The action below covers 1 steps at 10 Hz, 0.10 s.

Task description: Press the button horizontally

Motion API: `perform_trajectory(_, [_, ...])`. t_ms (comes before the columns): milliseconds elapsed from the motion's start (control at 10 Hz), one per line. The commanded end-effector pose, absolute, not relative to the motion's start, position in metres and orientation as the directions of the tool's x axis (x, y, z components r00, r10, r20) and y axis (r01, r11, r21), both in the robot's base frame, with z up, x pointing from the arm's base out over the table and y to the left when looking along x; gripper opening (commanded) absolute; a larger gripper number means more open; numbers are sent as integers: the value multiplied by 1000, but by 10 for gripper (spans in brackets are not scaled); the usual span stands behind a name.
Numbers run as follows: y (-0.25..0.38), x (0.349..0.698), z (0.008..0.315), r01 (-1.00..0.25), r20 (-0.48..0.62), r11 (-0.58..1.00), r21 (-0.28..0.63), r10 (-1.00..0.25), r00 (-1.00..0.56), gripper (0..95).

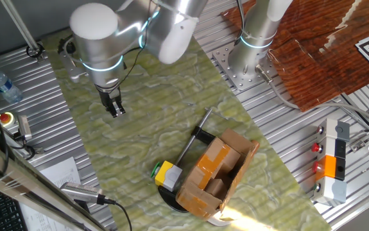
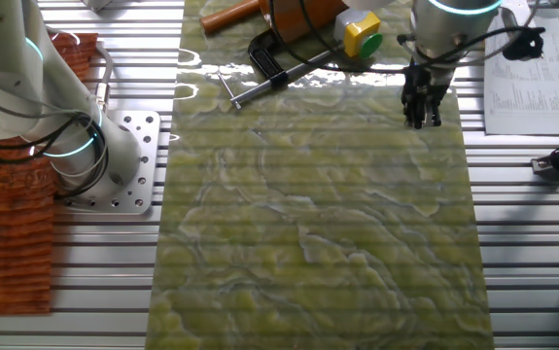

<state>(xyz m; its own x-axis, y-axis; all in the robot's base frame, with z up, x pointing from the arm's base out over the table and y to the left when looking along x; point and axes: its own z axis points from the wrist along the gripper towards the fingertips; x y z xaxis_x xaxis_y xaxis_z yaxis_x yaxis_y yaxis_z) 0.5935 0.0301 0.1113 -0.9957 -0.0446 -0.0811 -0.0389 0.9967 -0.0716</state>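
Observation:
The button [image 1: 154,171] is small, round and green, and faces left on a small yellow box [image 1: 169,174] that sits against the cardboard box [image 1: 219,173]. In the other fixed view the button [image 2: 372,43] and its yellow box [image 2: 359,31] are at the top edge. My gripper [image 1: 116,109] points down over the green mat, well to the upper left of the button and apart from it. In the other fixed view the gripper [image 2: 422,115] hangs just below and right of the button. Its fingertips touch each other and hold nothing.
A black and silver clamp [image 1: 197,136] lies beside the cardboard box. A red mushroom button [image 1: 6,117] and a water bottle [image 1: 1,83] are at the left. A grey-and-orange panel [image 1: 332,162] stands at the right. A second arm's base [image 1: 245,61] is at the back.

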Motion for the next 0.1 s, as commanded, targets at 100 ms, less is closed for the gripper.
perform_trajectory(100, [31, 594, 112, -38, -82, 995, -87, -46, -996, 0])
